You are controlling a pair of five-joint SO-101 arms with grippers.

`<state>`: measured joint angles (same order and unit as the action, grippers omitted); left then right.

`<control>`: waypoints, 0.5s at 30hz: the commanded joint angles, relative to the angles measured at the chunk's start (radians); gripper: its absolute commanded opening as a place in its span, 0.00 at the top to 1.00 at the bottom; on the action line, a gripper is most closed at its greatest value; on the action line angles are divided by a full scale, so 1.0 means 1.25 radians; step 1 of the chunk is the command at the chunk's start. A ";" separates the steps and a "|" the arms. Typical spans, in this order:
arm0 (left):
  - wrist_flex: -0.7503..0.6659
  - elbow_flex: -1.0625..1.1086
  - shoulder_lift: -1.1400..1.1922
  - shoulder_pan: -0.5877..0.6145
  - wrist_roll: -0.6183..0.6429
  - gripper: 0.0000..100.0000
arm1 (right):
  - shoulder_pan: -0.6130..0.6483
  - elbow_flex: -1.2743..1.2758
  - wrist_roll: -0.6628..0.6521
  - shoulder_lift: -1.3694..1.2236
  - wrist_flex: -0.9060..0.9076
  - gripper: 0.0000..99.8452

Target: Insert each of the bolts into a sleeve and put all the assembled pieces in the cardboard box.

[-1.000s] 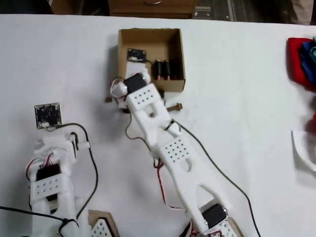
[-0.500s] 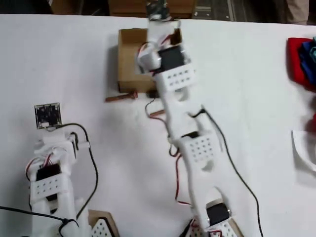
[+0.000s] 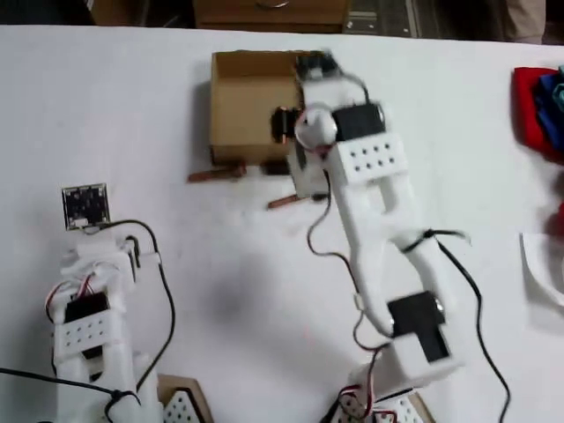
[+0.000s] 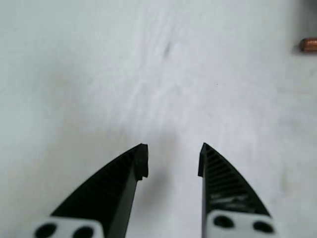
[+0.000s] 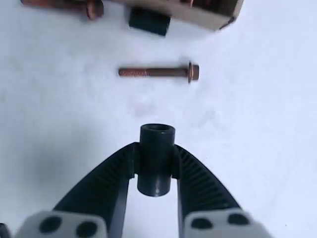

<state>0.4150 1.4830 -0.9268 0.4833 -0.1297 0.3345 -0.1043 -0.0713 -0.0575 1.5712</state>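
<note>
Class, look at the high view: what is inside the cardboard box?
Inside the cardboard box there is bare floor and one dark sleeve by the front wall. The right arm covers the box's right side, so anything there is hidden.

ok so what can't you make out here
What is in the box: the right arm covers its right side in the high view; the right wrist view's edge cuts it off.
The length of the bolt in the left wrist view: cut off by the edge.
The far bolt in the right wrist view: likewise clipped.
</note>
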 commanded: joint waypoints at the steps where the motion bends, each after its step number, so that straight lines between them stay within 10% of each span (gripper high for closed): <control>1: -0.016 -0.002 -0.006 0.007 0.005 0.81 | -0.044 0.265 -0.068 0.090 -0.168 0.98; 15: -0.016 0.017 -0.011 -0.048 -0.077 0.81 | -0.060 0.561 -0.146 0.094 -0.462 0.98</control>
<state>0.4120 1.5044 -0.9268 0.4496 -0.2018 0.2685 0.5877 -0.2447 -0.0069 1.0142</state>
